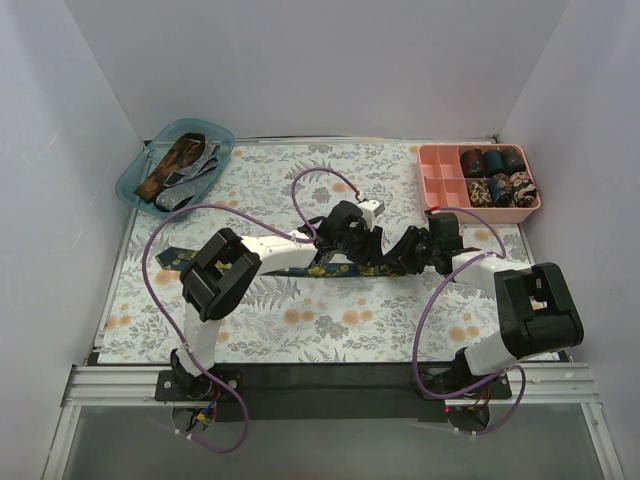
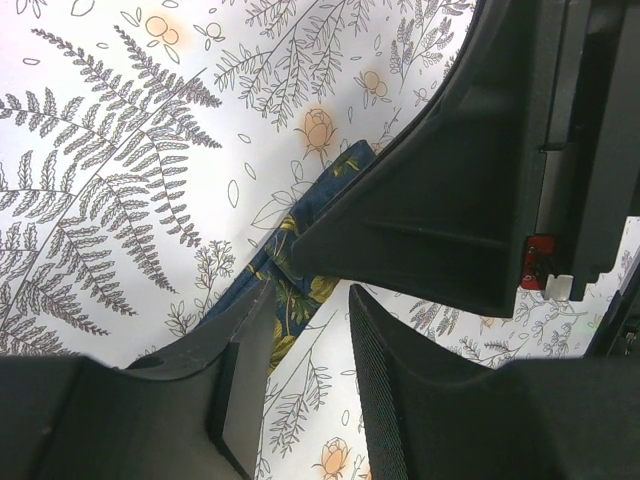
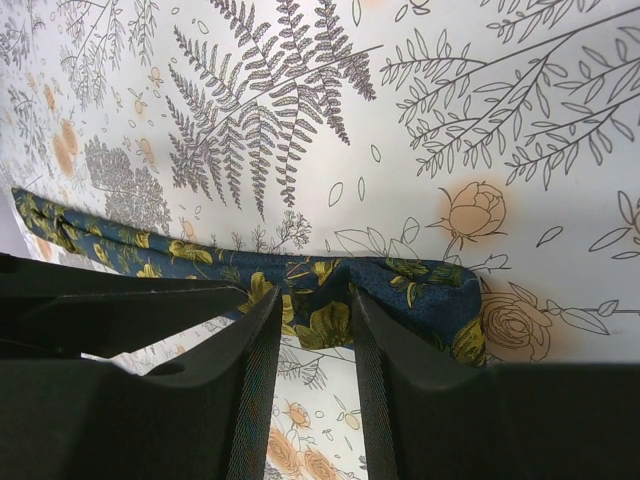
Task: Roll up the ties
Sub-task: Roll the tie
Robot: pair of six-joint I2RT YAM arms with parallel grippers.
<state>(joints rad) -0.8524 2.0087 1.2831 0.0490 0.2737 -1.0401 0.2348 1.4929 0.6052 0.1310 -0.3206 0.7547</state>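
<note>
plain white walls [image 1: 300, 60] close the space in on three sides under soft, even light. the table's pale cloth [image 1: 270, 330] is printed with grey ferns and orange roses. a black strip [image 1: 330, 375] and a metal rail [image 1: 110, 387] run along its near edge.

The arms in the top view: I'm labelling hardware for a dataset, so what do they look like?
The left arm and right arm match: white links, bulky black joint housings, black bases. A purple cable loops beside each. The jaws are matte black with ribbed inner faces.
</note>
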